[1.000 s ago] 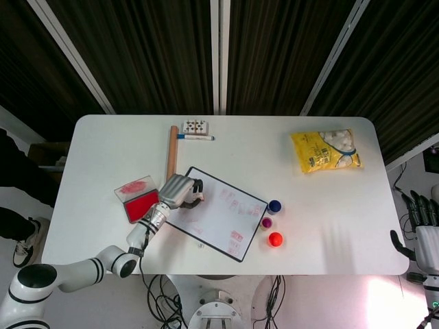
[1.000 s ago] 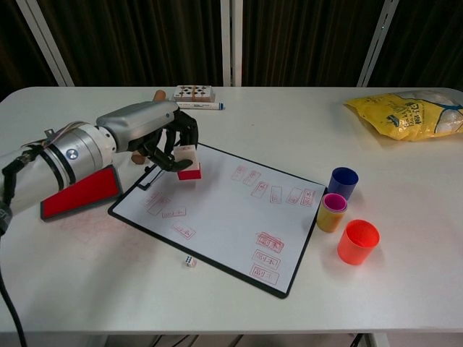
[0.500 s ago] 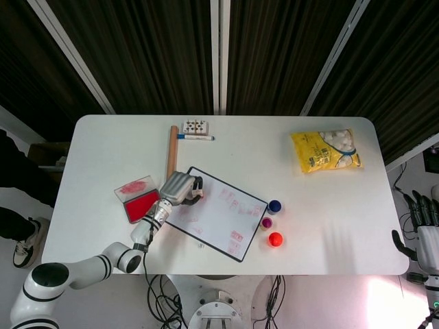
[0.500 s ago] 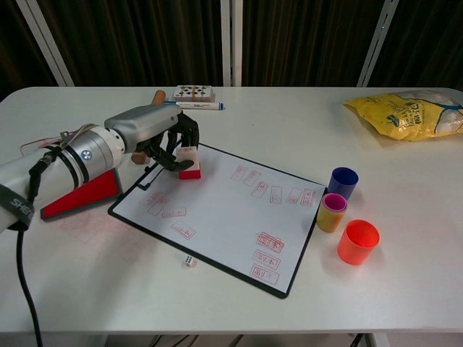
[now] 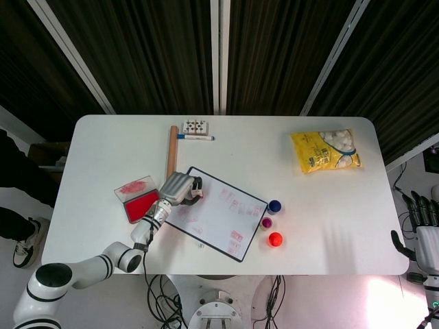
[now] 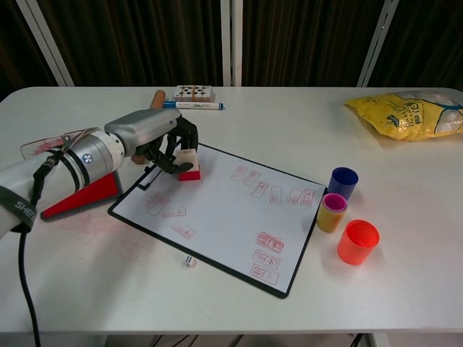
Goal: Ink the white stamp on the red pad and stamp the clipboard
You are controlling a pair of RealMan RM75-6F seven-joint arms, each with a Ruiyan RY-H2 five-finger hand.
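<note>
Now you are bringing the left hand [image 6: 155, 139] lower than it was a second ago — the white stamp [image 6: 189, 163] it is pinching is sitting with its red face at the upper left corner of the clipboard [image 6: 231, 217], where before it was hanging clear above the sheet. Judging by that, the inking is done and you are making the print; whether the face is fully touching the paper is hard to tell from either view. Your fingers [image 6: 176, 144] are curling down over the stamp's top while the forearm is reaching in from the left of the frame, passing over the red pad [image 6: 81, 195], which is lying open just left of the clipboard on the worktop [image 6: 239, 303]. In the head view your right hand [image 5: 424, 214] is idling at the far right edge — its fingers spread, holding nothing.
</note>
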